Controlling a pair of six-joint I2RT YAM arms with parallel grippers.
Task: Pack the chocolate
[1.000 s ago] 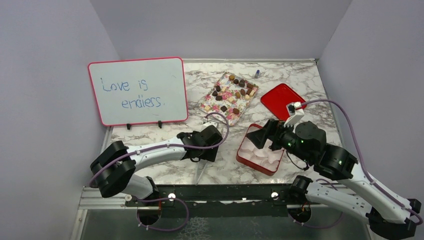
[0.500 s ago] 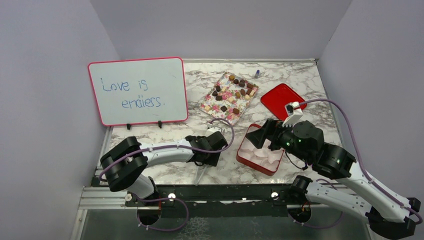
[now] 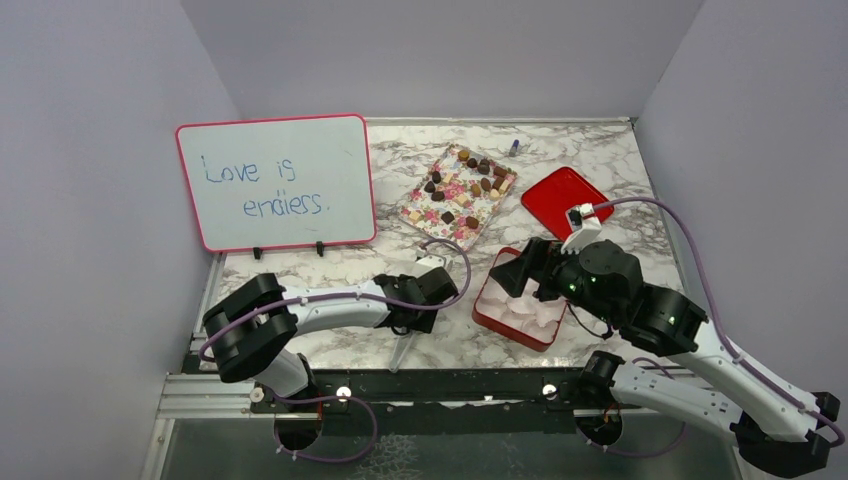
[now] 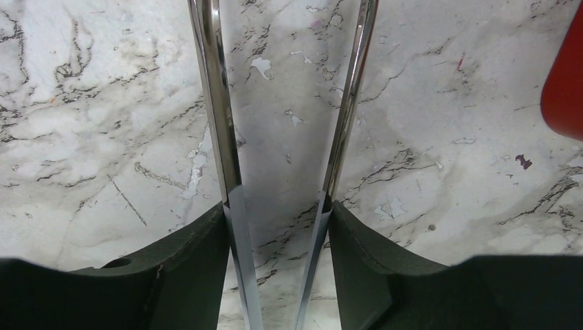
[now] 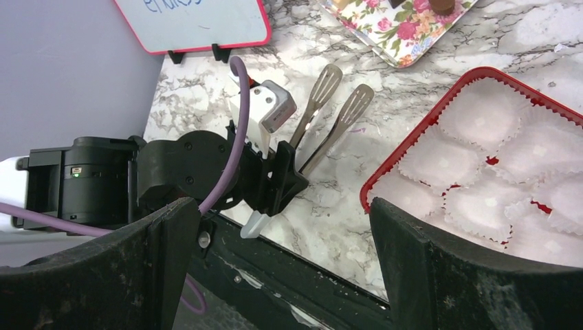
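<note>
My left jaws [image 4: 278, 210] are clamped on a pair of metal tongs [image 4: 214, 103]. In the left wrist view each of my dark fingers [image 4: 199, 254] presses against the outside of one tong arm, and the two shiny arms run away from me with a gap between them over the marble tabletop [image 3: 400, 165]. From above, this grasp sits near the near edge, a little left of the middle. The joined end of the tongs pokes out behind my jaws toward that edge, and the slotted tips point toward the far side.

My right jaws [image 5: 278, 206] are spread wide with nothing between them. They hang over the near left part of a red box [image 5: 411, 141], which stands near the near edge, right of the middle. The box is lined with white pleated paper cups [image 5: 481, 165], and I see no candy in the ones that show.

The chocolate [image 3: 484, 167] lies scattered on a floral tray [image 3: 425, 205] in the far half of the tabletop, about the middle. It is dark brown, light brown and pale pieces, well apart from both my jaws. A red lid [image 3: 560, 195] lies just right of the tray. A small blue-capped object [image 3: 514, 147] rests close to the far edge. A pink-framed whiteboard [image 3: 275, 180] stands at the left edge, with "Love is endless." written on it in blue.
</note>
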